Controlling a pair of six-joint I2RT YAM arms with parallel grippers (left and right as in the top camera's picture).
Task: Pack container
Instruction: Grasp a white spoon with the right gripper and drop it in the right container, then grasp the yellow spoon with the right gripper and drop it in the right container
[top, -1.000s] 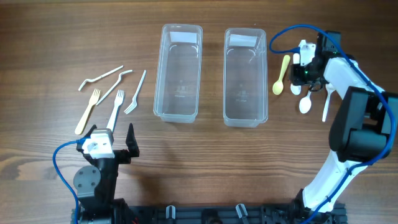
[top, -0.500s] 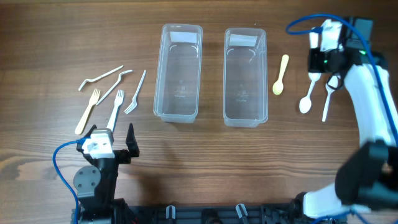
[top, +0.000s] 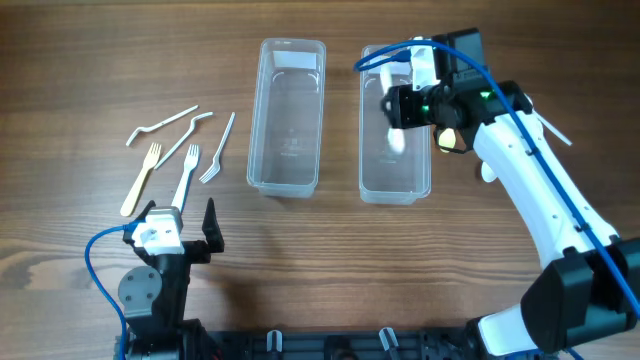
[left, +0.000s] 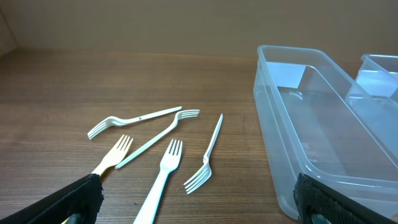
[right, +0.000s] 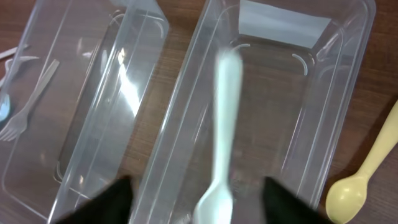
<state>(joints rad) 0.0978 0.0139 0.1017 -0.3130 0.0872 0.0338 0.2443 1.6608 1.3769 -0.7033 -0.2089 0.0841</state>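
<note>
Over right tub (right: 280, 106), spoon (right: 222, 124) is seen loose between jaws of released right gripper (right: 199, 194); it could be bounced out by a skewed drop.

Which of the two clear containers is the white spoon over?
The right-hand container, beside the yellow spoon: the white spoon shows within its walls in the right wrist view. The left container, by the forks, has nothing over it.
</note>
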